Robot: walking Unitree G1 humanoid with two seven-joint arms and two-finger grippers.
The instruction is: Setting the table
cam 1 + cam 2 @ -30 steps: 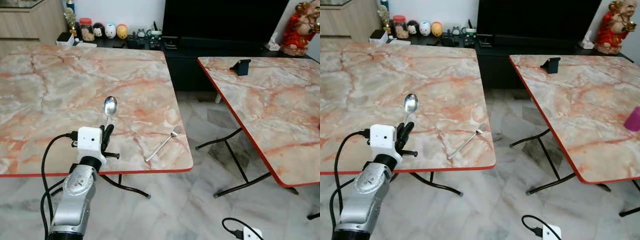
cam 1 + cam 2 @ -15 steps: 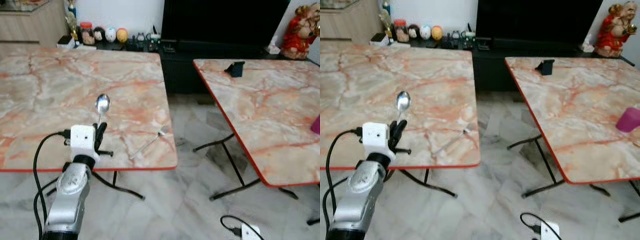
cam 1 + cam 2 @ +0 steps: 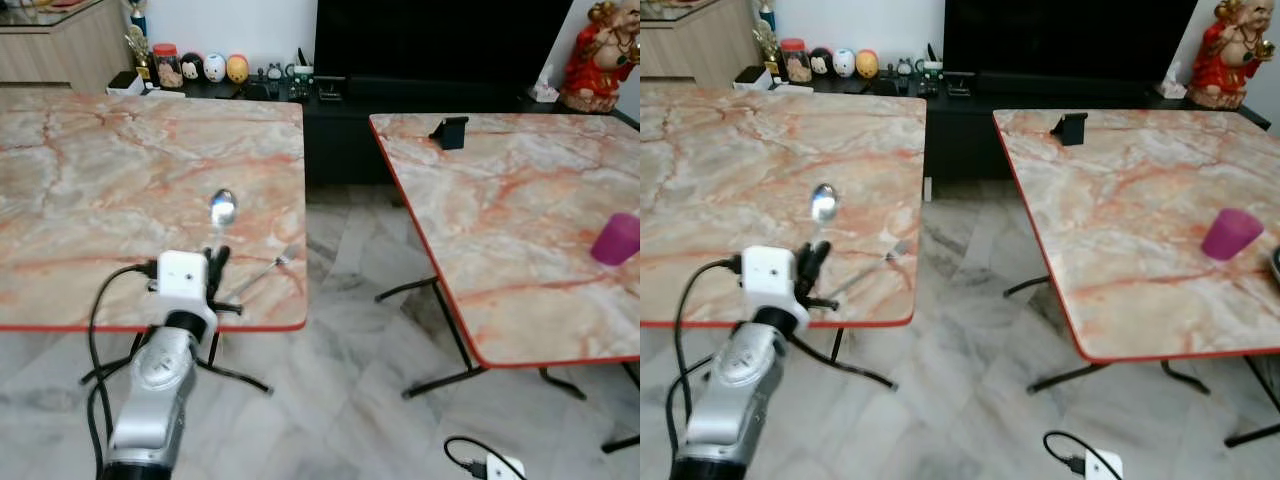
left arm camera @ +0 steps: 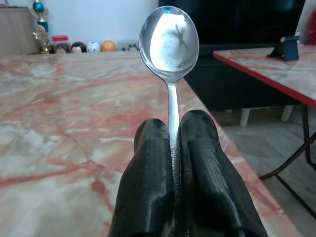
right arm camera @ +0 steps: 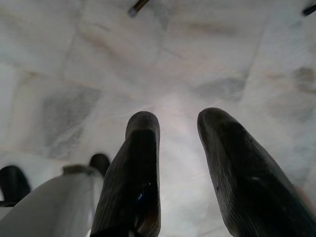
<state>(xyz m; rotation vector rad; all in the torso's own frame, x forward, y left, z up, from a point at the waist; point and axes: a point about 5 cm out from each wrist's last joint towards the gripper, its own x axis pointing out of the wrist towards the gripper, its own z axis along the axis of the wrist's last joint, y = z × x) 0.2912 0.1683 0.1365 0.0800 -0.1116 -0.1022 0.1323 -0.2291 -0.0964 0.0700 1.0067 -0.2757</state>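
1. Two marble-patterned tables stood in the left eye view: the near table point(image 3: 80, 200) on the robot's left and the second table point(image 3: 520, 220) on its right, with tiled floor between them. The left gripper point(image 3: 214, 264) was raised over the near table's front edge, holding a spoon point(image 3: 221, 212) upright, bowl up. A fork point(image 3: 262, 272) lay on that table just beside the gripper, near the front right corner.
2. The right eye view showed a purple cup point(image 3: 1231, 234) on the second table, well apart from a small black stand point(image 3: 1071, 127) at its far edge.
3. In the left wrist view, both fingers were clamped on the spoon's handle.
4. In the right wrist view, the right gripper point(image 5: 178, 123) hung over the floor, its fingers parted and holding nothing.
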